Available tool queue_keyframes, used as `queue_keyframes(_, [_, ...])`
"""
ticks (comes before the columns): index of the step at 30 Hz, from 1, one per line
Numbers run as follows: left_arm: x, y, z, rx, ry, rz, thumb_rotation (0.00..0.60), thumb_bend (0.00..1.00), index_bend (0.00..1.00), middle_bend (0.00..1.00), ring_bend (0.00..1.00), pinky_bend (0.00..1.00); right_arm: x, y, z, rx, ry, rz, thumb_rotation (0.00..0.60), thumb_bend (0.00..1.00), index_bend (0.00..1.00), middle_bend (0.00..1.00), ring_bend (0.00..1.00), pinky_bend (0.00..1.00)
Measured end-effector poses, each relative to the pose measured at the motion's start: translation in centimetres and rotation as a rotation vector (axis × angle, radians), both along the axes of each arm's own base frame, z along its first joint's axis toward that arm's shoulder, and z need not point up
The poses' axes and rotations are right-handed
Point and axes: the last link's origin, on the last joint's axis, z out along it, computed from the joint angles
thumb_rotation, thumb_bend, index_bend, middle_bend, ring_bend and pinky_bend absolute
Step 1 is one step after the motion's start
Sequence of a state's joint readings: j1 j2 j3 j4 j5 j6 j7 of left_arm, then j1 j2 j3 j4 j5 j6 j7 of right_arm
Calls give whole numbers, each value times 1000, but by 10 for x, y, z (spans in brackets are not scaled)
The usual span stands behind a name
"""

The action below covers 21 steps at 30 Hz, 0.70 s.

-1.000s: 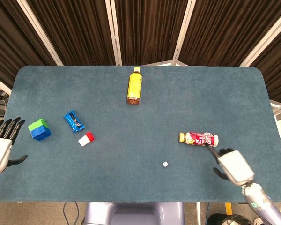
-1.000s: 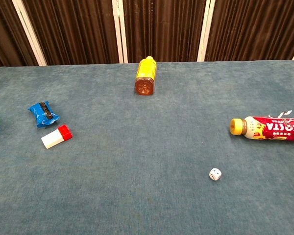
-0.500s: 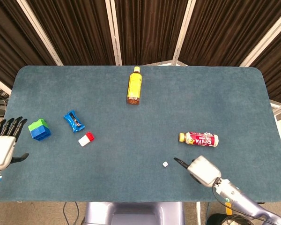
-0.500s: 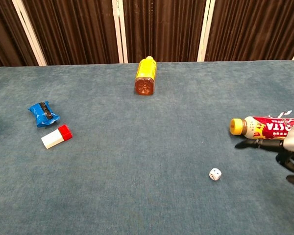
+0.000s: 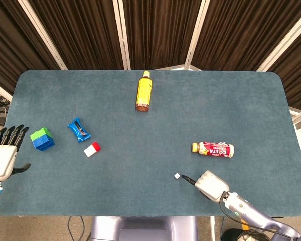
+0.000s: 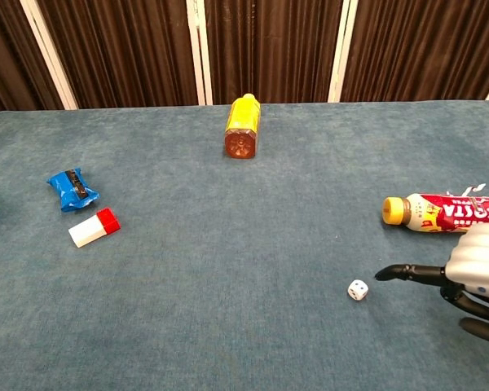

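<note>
Dice [image 6: 358, 289] near the tabletop's [image 5: 140, 165] front edge lies ungrasped: your right robot hand [image 6: 464, 281] reaches fingers apart beside it, left robot hand [image 5: 2, 153] spread, empty.

- The head view is looking steeply down from high above the near edge, taking in the whole table [image 5: 241, 100] and both hands.
- The chest view is sitting low and closer, looking down at a slant across the cloth toward the curtains [image 6: 269, 49].
- Both are showing the right hand [image 5: 208, 184] and the dice [image 5: 177, 176] just beyond its fingertips.
</note>
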<state>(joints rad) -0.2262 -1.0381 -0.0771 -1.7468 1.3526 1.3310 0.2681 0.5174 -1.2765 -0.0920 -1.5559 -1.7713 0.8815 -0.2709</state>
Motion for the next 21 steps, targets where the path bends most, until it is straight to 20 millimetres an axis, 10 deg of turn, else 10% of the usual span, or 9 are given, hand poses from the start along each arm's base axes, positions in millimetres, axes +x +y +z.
queue_keyframes(21, [-2,1,4,8,-9,4,600,0,0,0,0,0,4,-5,-14,-5,30,12,600,531,0,721,641,926])
